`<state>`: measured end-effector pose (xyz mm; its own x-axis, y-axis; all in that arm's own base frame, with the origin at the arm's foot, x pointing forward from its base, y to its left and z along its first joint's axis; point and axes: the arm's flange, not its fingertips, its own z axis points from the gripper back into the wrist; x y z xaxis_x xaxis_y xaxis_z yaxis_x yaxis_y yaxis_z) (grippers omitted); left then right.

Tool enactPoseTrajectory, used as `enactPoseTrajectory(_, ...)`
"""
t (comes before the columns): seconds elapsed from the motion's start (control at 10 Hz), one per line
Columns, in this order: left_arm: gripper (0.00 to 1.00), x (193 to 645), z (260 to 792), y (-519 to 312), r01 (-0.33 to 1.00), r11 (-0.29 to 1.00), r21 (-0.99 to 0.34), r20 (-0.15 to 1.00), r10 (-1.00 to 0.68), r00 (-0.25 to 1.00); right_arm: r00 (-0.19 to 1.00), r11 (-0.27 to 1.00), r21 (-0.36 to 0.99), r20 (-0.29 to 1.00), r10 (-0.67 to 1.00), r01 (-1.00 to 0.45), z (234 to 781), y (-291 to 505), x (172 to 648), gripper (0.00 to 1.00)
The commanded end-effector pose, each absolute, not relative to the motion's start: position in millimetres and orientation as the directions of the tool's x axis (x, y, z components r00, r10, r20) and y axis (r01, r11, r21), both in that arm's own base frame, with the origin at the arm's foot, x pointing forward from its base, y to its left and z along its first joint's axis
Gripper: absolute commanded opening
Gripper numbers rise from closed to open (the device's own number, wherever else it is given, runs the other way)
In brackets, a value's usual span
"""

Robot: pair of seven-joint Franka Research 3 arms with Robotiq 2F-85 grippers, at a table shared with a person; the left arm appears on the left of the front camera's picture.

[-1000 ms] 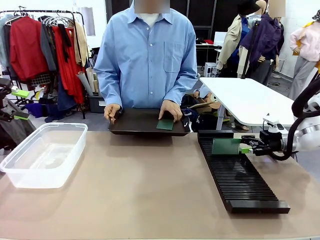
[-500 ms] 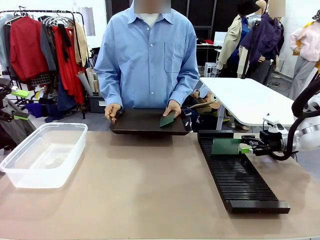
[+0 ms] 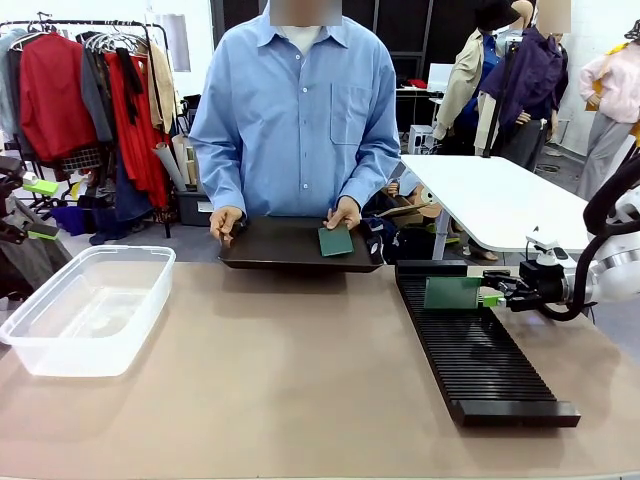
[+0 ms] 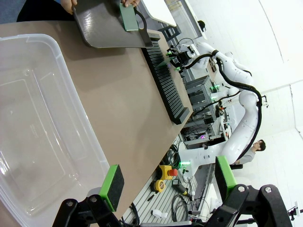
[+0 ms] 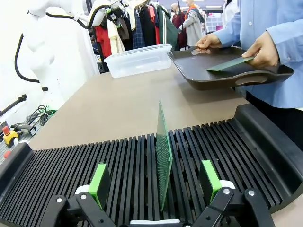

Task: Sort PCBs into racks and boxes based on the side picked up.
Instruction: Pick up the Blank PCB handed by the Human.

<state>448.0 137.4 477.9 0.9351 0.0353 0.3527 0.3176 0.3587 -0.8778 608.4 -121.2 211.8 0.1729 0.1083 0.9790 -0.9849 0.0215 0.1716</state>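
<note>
Middle open, sides taken
Bare tan tabletop [image 3: 270,380] free between clear plastic tub [image 3: 70,365] and long black slotted rack [image 3: 490,370]; thin green circuit board [image 3: 452,292] upright in its far slots.

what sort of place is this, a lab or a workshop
Probably a robotics lab: a white robot arm at the table, a PCB standing in a slotted black rack, and a rail of hung clothes behind, suggesting a shared test space.
</note>
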Motion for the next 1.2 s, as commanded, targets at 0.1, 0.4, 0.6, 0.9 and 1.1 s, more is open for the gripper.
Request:
enactPoseTrajectory(0.1,1.00,447,479,137,0.320,0.361,-0.876,0.353,0.029,0.935,0.173,0.022,0.172,0.979,0.108,-0.985,212,-121,608,1.00)
enactPoseTrajectory(0.4,1.00,447,479,137,0.320,0.361,-0.876,0.353,0.029,0.935,0.181,0.018,0.180,0.979,0.098,-0.984,281,-103,603,1.00)
enactPoseTrajectory(0.6,1.00,447,479,137,0.320,0.361,-0.876,0.353,0.029,0.935,0.184,0.027,0.182,0.977,0.110,-0.983,329,-88,586,1.00)
enactPoseTrajectory(0.9,1.00,447,479,137,0.320,0.361,-0.876,0.353,0.029,0.935,0.397,0.054,0.394,0.915,0.074,-0.918,373,-66,536,1.00)
enactPoseTrajectory(1.1,1.00,447,479,137,0.320,0.361,-0.876,0.353,0.029,0.935,0.577,0.055,0.575,0.814,0.061,-0.817,387,-57,500,1.00)
